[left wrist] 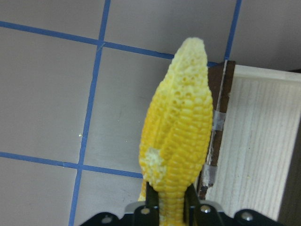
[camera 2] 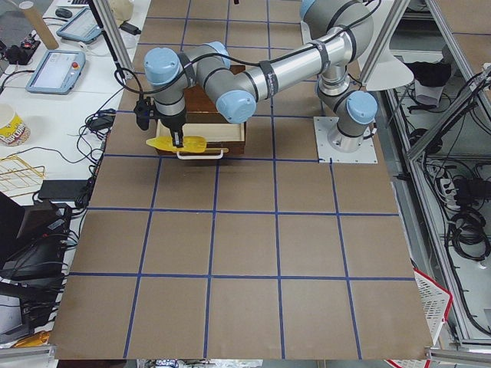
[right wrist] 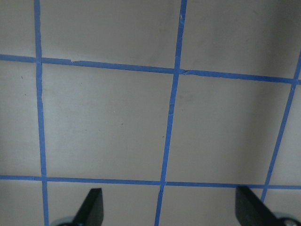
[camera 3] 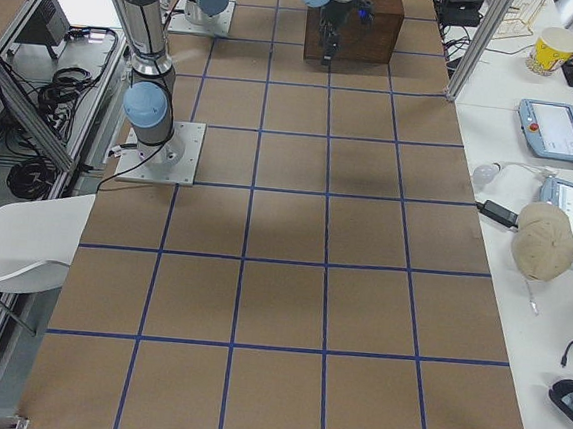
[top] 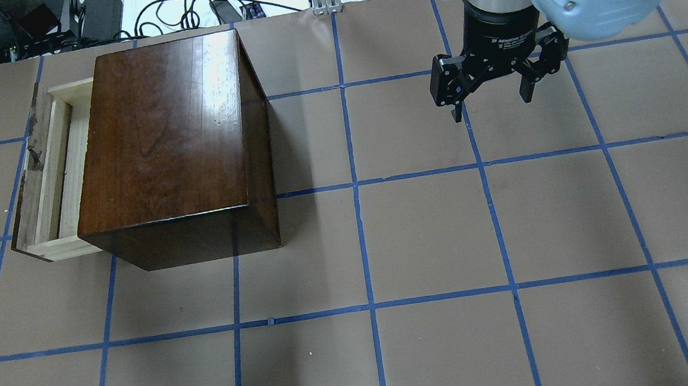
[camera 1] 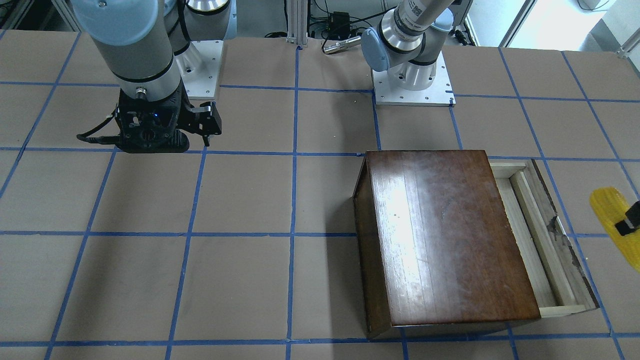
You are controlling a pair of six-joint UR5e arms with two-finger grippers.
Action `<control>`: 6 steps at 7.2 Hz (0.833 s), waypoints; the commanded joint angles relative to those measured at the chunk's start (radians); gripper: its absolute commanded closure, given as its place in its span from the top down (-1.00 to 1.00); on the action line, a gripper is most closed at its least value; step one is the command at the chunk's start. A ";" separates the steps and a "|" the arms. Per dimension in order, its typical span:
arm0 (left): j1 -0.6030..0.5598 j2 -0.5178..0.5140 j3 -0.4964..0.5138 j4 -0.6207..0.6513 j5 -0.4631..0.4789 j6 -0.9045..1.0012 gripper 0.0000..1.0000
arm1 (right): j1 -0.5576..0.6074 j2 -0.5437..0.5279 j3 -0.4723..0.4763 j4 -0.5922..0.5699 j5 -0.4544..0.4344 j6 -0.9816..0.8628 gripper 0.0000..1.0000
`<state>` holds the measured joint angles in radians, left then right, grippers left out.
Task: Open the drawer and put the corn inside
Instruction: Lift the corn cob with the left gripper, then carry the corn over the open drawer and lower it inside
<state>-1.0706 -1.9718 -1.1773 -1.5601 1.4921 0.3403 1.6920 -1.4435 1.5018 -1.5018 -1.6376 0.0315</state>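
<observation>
We see the left gripper (left wrist: 170,207) clamped narrow around the middle of the corn (left wrist: 181,136), a finger (left wrist: 150,200) pressed to each side of the cob. The corn sticks out from the jaws with its paler, tapered tip pointing away. It hangs above the table (top: 427,242), just outside the dark front panel of the drawer (top: 50,174). In the left wrist view its edge overlaps that panel, and the drawer's pale wooden floor lies just past it. The cob is bright yellow with bumpy kernels and one whitish, worn patch near the grip.

The drawer stands pulled partway out of the glossy brown box (top: 170,141), and its front panel is chipped and scuffed.

The right gripper (top: 493,105) hangs well apart from the box, over the taped grid. Its fingers (right wrist: 91,207) are spread wide and hold nothing.
</observation>
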 commanded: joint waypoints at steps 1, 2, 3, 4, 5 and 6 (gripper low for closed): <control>-0.077 -0.015 -0.019 -0.018 -0.004 -0.035 -1.00 | 0.000 0.000 0.000 0.000 -0.001 -0.001 1.00; -0.081 -0.021 -0.042 -0.018 -0.009 -0.037 -1.00 | 0.000 0.000 0.000 0.000 -0.001 0.001 1.00; -0.083 -0.021 -0.085 -0.017 -0.007 -0.035 -1.00 | 0.000 0.000 0.000 0.000 -0.001 0.001 1.00; -0.083 -0.021 -0.128 -0.002 -0.006 -0.035 -1.00 | 0.000 0.000 0.000 0.000 -0.001 0.001 1.00; -0.081 -0.028 -0.137 0.018 -0.015 -0.038 -1.00 | 0.000 0.000 0.000 0.000 -0.001 0.001 1.00; -0.081 -0.038 -0.142 0.018 -0.041 -0.041 -1.00 | 0.000 0.000 0.000 0.000 -0.001 -0.001 1.00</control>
<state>-1.1522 -1.9995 -1.3048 -1.5508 1.4743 0.3026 1.6920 -1.4435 1.5018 -1.5018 -1.6383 0.0319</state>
